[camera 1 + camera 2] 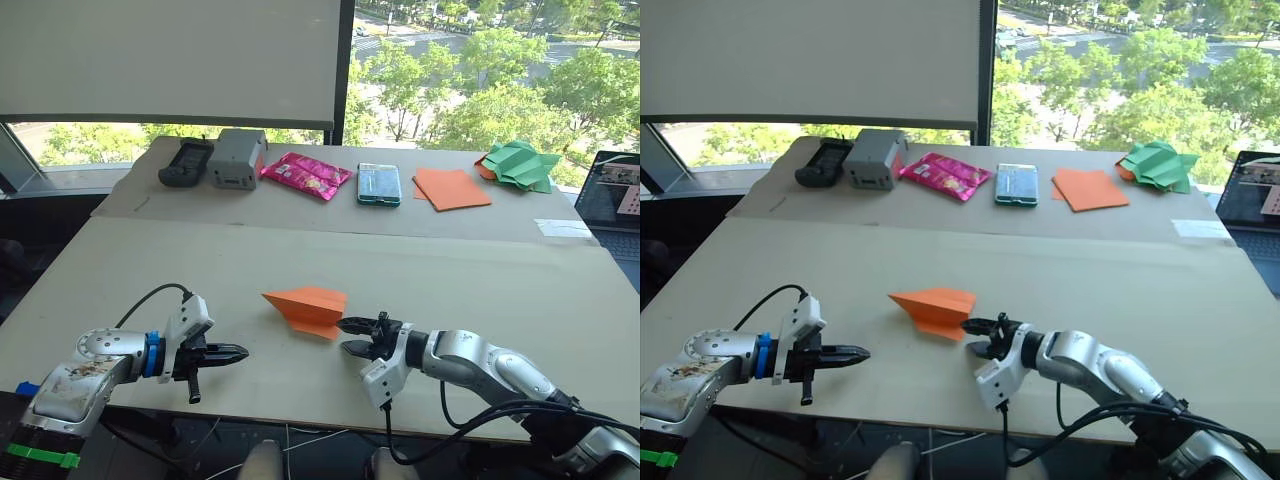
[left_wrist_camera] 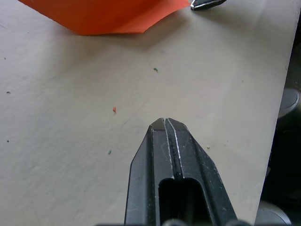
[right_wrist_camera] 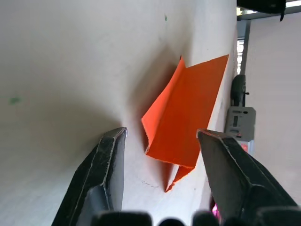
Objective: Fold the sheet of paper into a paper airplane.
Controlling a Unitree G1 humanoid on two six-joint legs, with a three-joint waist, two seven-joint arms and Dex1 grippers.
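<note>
The paper airplane (image 1: 308,309) lies on the bench (image 1: 480,280), just ahead of the spread right end effector (image 1: 352,335). The left end effector (image 1: 235,352), pressed together, is held apart. A closing pinch could perhaps crush the raised flaps.

Office or lab workspace: board-covered table (image 1: 500,280), laptop (image 1: 615,195), roller blind (image 1: 170,60), upper-floor window overlooking trees.

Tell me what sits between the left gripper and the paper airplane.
Only bare table separates the left gripper from the paper airplane, seen in both eye views.
</note>
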